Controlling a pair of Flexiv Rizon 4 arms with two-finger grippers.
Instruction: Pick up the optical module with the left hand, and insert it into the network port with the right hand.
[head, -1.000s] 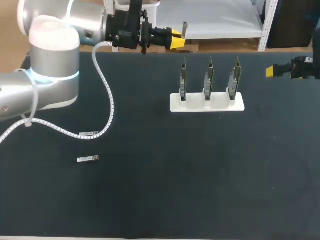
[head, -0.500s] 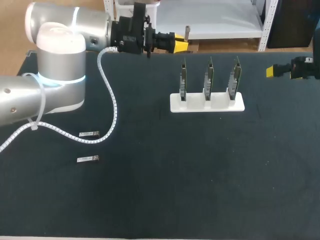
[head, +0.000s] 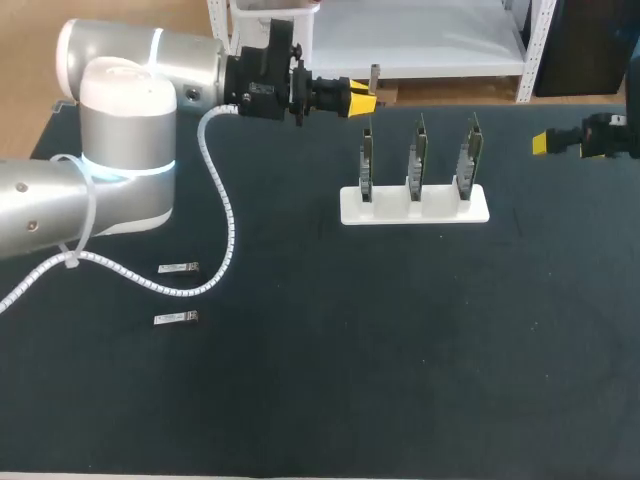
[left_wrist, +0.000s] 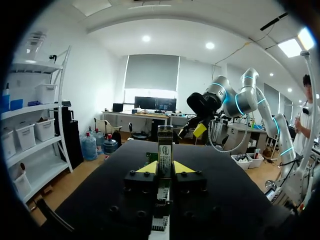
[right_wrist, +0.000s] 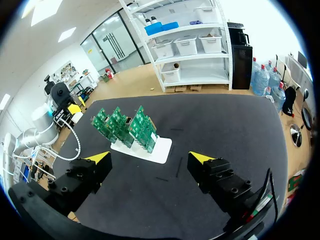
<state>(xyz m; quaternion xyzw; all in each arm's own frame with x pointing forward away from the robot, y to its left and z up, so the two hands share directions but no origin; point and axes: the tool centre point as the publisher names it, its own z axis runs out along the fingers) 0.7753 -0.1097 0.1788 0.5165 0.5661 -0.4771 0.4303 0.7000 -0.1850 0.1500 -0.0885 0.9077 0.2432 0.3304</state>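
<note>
Clamping a slim silver optical module (left_wrist: 165, 150), the left gripper (left_wrist: 165, 167) hovered seemingly just behind the white stand (head: 414, 212) of 3 green circuit boards (head: 415, 155); the right gripper (right_wrist: 150, 158) hung spread wide.

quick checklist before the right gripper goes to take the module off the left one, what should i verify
1. Module gripped by the left gripper: ok, both yellow tips press it from two sides and it stands upright.
2. Right gripper open to receive: ok, fingers wide apart and empty.
3. Grippers close enough for a handover: not ok, the right one sits far off by the table's right edge.
4. Boards seated in the white stand: ok, all three upright.
5. Port on a board free: cannot tell, too small to see.
6. Spare modules out of the way: ok, lying far to the left.
</note>
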